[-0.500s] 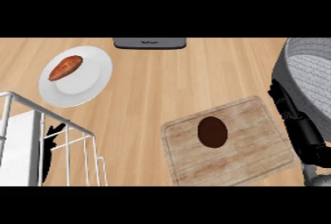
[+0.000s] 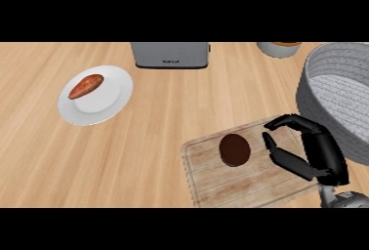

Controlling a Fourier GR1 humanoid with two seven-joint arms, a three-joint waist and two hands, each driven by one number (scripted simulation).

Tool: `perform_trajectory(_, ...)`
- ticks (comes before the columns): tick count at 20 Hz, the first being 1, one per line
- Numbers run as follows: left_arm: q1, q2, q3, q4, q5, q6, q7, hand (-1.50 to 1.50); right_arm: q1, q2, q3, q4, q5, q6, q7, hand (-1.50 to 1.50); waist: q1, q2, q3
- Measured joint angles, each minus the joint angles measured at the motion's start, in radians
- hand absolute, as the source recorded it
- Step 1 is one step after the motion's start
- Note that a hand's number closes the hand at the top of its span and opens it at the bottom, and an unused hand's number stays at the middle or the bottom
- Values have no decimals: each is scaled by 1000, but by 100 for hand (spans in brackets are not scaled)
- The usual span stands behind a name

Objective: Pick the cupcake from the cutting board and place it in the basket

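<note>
Cupcake (image 2: 234,150), dark brown and oval from above, sits on the cutting board (image 2: 238,183), a little left of the board's middle. My right robot hand (image 2: 320,154) is over the board's right part, just beside the cupcake but not touching it. Its fingers (image 2: 288,122) are curved and spread from the thumb (image 2: 284,158), so the hand is open with a gap facing the cupcake, and it holds nothing. My left robot hand does not show.

Compared with half a second ago, my right robot hand has come in from the right edge and now hangs over the board, where before only its dark side showed beside the basket. The view has shifted too: the white wire rack at the lower left is gone from sight, and the plate, the board and the basket all lie at other places in the view. The cupcake lies on the board as before.

The grey basket (image 2: 338,93) stands at the right edge of the worktop (image 2: 158,146), just beyond the board; I see nothing in the part that shows. A white plate (image 2: 108,105) at the left carries a reddish-brown sweet potato (image 2: 86,86). A grey appliance (image 2: 171,54) stands at the far edge, and a small container (image 2: 278,49) is partly in view beside it.
</note>
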Motion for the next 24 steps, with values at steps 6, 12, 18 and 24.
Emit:
perform_trajectory(6, 162, -158, 92, 4, 97, -65, -199, 0, -10, 52, 41, 10, 72, -94, 51, -150, -69, 6, -21)
perform_trajectory(12, 274, -158, 100, 0, 83, -172, -306, 0, -6, -12, 30, 53, 207, -196, 162, -150, -166, 8, -34)
perform_trajectory(18, 333, -150, 124, 24, 68, -254, -375, 0, -5, -123, 62, 90, 334, -185, 308, -150, -213, 12, -47)
perform_trajectory(24, 342, -171, 156, 70, 66, -308, -443, 0, -33, -191, 131, 71, 403, -98, 444, -150, -220, 22, -52)
